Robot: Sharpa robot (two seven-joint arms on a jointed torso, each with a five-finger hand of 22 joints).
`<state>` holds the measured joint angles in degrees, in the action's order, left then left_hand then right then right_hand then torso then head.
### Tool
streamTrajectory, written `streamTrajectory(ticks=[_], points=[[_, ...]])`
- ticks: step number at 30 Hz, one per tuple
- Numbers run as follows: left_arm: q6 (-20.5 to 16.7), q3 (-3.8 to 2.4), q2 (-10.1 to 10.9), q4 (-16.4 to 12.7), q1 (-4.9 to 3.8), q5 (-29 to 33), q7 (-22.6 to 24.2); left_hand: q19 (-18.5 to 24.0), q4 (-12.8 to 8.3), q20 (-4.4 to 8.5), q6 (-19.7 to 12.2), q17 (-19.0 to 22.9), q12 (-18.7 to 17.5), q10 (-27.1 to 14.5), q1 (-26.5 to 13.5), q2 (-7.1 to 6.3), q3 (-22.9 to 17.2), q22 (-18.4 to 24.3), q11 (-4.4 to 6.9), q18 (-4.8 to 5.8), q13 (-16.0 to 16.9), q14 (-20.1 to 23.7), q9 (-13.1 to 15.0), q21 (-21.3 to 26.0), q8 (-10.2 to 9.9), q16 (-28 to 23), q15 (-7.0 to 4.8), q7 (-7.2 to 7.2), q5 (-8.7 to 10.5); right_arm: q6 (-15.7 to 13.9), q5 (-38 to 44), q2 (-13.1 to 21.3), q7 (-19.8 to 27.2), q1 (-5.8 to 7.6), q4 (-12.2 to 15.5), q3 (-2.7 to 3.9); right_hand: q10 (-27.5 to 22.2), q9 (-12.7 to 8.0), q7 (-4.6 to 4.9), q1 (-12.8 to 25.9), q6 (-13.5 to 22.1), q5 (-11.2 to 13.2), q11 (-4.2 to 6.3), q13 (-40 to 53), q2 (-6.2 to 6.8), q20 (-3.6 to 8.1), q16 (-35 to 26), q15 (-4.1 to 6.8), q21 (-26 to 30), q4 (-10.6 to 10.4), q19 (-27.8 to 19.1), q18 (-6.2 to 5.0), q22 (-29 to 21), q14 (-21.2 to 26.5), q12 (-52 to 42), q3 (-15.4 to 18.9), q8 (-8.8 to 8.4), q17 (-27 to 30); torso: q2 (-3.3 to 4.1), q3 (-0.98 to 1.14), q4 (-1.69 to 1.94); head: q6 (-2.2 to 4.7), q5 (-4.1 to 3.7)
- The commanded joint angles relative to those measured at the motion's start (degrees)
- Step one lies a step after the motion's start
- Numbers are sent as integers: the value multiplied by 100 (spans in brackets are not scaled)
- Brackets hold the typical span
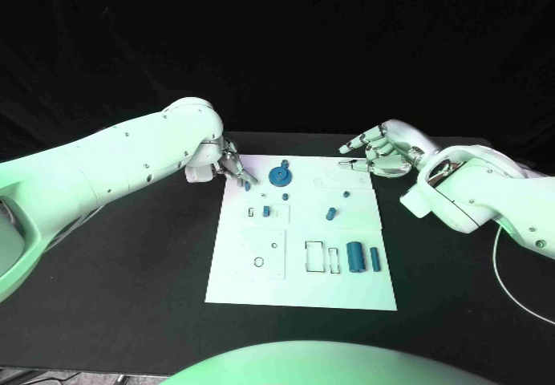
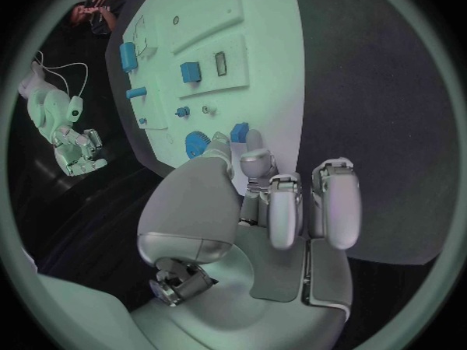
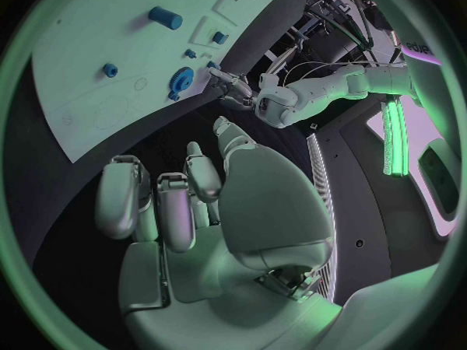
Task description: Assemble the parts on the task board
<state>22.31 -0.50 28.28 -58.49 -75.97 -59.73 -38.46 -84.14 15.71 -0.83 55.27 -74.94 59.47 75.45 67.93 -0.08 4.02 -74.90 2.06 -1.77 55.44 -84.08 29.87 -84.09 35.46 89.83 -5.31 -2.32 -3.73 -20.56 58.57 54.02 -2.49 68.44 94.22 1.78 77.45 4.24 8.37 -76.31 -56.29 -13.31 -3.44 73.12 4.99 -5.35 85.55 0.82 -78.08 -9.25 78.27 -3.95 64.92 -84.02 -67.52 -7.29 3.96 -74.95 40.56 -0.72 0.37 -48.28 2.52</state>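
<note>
White flat task board (image 1: 303, 277) lies mid black table (image 1: 127, 297); two blue cylinder parts (image 1: 355, 257) rest near its right edge. Blue toothed gear (image 1: 281, 175) sits at far end. Left hand (image 1: 227, 167), fingers at board's far left corner, seems to hover over small blue peg (image 1: 246, 185), tho view's poor. Right hand (image 1: 378, 152) hovers by far right corner, fingers loosely apart, holding nothing.
</note>
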Motion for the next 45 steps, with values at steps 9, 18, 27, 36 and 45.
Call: streamTrajectory(ticks=[9,18,27,36,45], points=[[104,-2,-41,14,-7,62,53,-370,-92,10,0,-1506,30,37,194,110,-44,-1005,14,19,-17,-592,56,-9,49,17,-22,52,3,70,23,-11,53,-5,3,0,34,8,-5,58,-52,-33,15,5,-20,32,-17,20,16,-26,-15,-99,-7,-434,-24,20,22,-776,1,1,-1,-17,-4],[65,2,-74,59,-5,104,76,-362,-270,20,-39,-1506,10,19,537,324,-224,-989,35,13,-54,-592,91,16,34,17,-37,79,-18,75,24,-17,57,-5,5,0,34,8,-5,58,-52,-33,15,5,-20,32,-17,20,16,-26,-15,-99,-7,-434,-24,20,22,-776,3,-2,-2,-30,-6],[45,9,-66,59,-4,117,100,-337,-936,40,-231,-1506,-149,-84,1424,420,-1514,-940,12,-3,-201,-592,68,95,-174,17,-27,31,-232,83,24,-15,57,-5,9,0,36,8,-6,52,-55,-40,16,6,-26,33,-20,21,17,-27,-15,-99,-9,-434,-25,21,22,-773,-5,1,-7,-57,-15],[36,12,62,-116,-4,338,185,-333,-1144,12,-203,-1506,-194,-36,811,-371,-3276,-925,-7,-16,-324,-592,217,151,-180,17,47,-11,-342,89,24,-13,56,-6,9,0,38,8,-7,50,-55,-43,16,8,-27,33,-19,21,21,-27,-17,-100,-14,-434,-28,23,22,-774,-9,-1,7,-67,-29],[-490,10,529,-899,-6,546,246,-339,-1264,1,-178,-1506,-135,26,585,-519,-3714,-932,-13,-13,-302,-592,310,156,-129,17,7,0,-332,79,24,-6,65,-17,7,0,38,8,-7,50,-55,-43,16,8,-27,33,-19,21,21,-27,-17,-100,-14,-434,-28,23,22,-774,-31,4,21,-68,-33]])
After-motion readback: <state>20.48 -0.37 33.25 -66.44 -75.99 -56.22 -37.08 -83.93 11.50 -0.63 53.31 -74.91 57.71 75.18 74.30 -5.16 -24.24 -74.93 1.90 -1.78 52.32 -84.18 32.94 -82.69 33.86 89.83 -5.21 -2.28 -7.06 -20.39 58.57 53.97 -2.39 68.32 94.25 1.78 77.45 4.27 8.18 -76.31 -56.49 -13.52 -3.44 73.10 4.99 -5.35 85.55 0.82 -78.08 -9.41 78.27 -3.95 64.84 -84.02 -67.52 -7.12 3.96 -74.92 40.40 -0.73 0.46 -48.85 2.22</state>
